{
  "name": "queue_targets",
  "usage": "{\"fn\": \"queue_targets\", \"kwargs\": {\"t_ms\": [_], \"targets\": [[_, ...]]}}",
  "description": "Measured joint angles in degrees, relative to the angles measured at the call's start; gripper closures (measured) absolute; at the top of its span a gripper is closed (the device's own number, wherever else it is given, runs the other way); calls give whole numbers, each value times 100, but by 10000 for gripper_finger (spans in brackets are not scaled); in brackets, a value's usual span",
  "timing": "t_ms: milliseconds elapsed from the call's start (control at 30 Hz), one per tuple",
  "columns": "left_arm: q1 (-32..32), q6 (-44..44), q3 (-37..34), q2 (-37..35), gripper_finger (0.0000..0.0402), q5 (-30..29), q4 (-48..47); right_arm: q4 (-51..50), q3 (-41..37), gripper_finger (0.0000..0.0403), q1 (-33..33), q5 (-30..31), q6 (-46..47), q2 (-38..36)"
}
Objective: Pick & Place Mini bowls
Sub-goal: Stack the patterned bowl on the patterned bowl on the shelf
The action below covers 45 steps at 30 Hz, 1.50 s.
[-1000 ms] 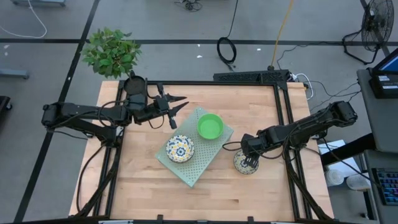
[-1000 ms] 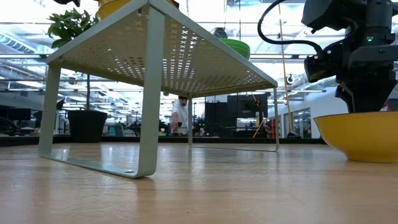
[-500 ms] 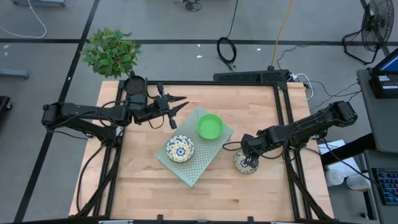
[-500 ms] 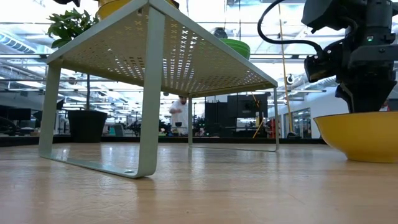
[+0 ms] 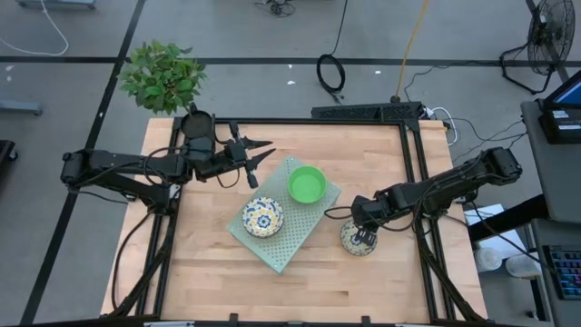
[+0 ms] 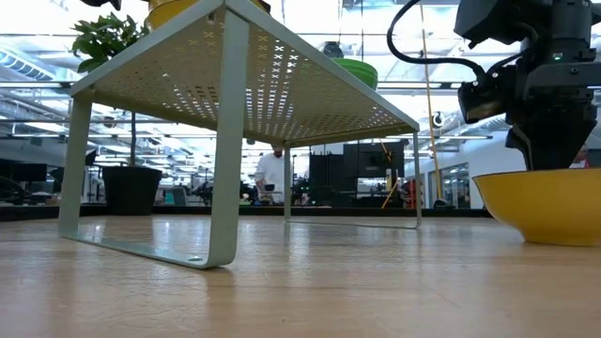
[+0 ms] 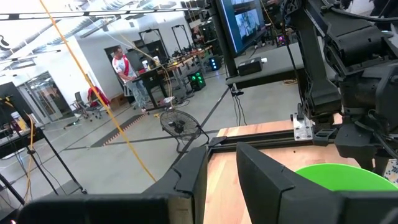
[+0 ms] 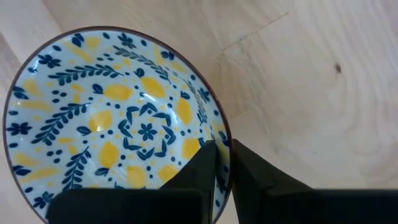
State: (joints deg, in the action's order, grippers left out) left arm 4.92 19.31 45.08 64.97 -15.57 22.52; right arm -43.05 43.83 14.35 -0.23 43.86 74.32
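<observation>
A floral mini bowl (image 8: pixel 118 124), yellow outside (image 6: pixel 549 202), sits on the bare wood at the table's right. My right gripper (image 8: pixel 224 152) points down at it and is shut on its rim (image 5: pixel 361 234). A green mini bowl (image 5: pixel 307 183) and a second floral bowl (image 5: pixel 262 217) rest on the pale green perforated stand (image 5: pixel 283 245) at mid-table. My left gripper (image 5: pixel 261 153) hovers level by the stand's far left corner, open with nothing in it (image 7: pixel 224 168). My right gripper pinches the floral bowl's rim (image 8: pixel 222 132) between its two fingers, one finger (image 8: pixel 199 171) inside the bowl and the other outside. The fingers come steeply from above. The bowl stands upright with its base on the table.
A potted plant (image 5: pixel 163 77) stands beyond the table's far left corner. The stand is raised on legs (image 6: pixel 225 188), with free room beneath. Bare wood lies along the near edge (image 5: pixel 300 295). A person shows far off in the room behind (image 6: pixel 272 174).
My right gripper has stayed in place over the floral bowl while its fingers have drawn together on the rim. The bowl has not moved.
</observation>
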Motion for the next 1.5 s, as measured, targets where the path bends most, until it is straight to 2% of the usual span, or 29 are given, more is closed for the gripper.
{"fn": "queue_targets", "kwargs": {"t_ms": [367,667,833,933,1067,1267,1367,1400,1500], "targets": [[0,0,0,2,309,0,0,111,7,400,0,-49,-260,-180],[-2,0,0,2,309,1,1,314,-13,402,13,-11,-346,-1523],[-1,0,0,2,309,4,1,1052,-13,402,184,42,-871,-2157],[0,0,0,2,309,12,7,1946,-97,402,334,54,-1631,-2396],[-1,-1,0,2,309,47,36,3566,-406,402,405,176,-3083,-2547],[0,-7,0,23,309,122,384,6762,-1166,398,205,332,-5003,-2395],[5,427,7,194,309,763,598,7661,-1428,399,-20,430,-6243,-2176],[3,706,0,268,309,1087,634,8003,-1469,400,-80,629,-6665,-2068],[-51,1356,2,697,309,1913,1346,9233,-1476,401,-198,1758,-7950,-1705]]}}
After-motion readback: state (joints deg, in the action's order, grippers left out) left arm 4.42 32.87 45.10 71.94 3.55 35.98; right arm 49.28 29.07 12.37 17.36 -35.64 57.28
